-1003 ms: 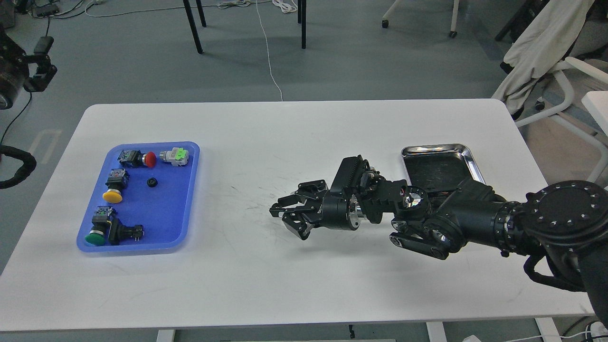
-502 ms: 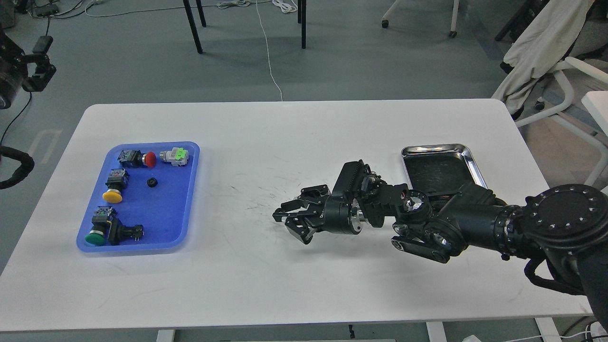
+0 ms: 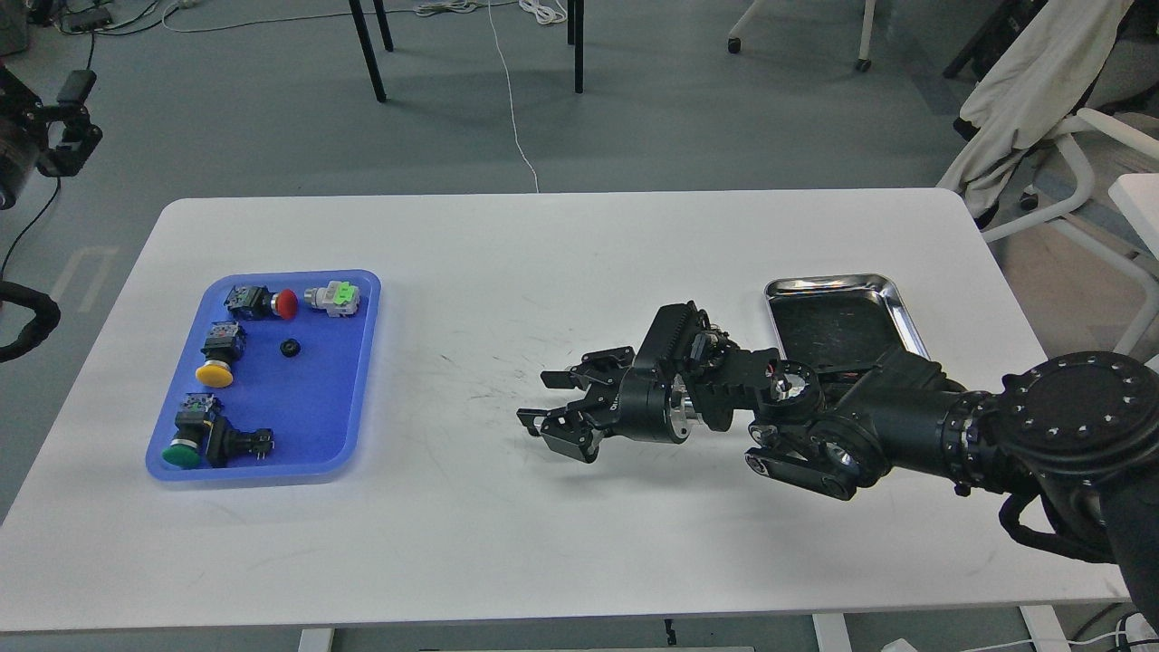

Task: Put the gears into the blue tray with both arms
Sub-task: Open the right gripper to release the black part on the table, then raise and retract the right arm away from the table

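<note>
The right gripper (image 3: 540, 400) hung over the middle of the white desk (image 3: 561, 272), at the far end of the right arm (image 3: 869, 417), which reached in from the lower right edge and stretched leftward. Its jaws stood spread apart, one finger higher and one lower, with bare desk showing between them and nothing held. The blue tray (image 3: 358, 362) lay well to the left of that gripper, near the desk's left edge. One gear (image 3: 290, 348) rested on the tray's floor, in its upper middle part, apart from the pushbutton switches around it. A red-capped switch (image 3: 263, 302) and a grey switch with a green top (image 3: 333, 298) lay along the tray's far end, a yellow-capped switch (image 3: 217, 355) lay just left of the gear, and a green-capped switch (image 3: 188, 436) lay beside an all-black switch (image 3: 237, 444) at the near end. A second gear could not be made out anywhere in the view. The steel tray (image 3: 833, 290) sat on the desk's right side, its near end hidden behind the right arm. The left gripper (image 3: 71, 127) showed at the upper left edge, off the desk and above the floor, too dark and small for me to tell how its jaws stood.
</note>
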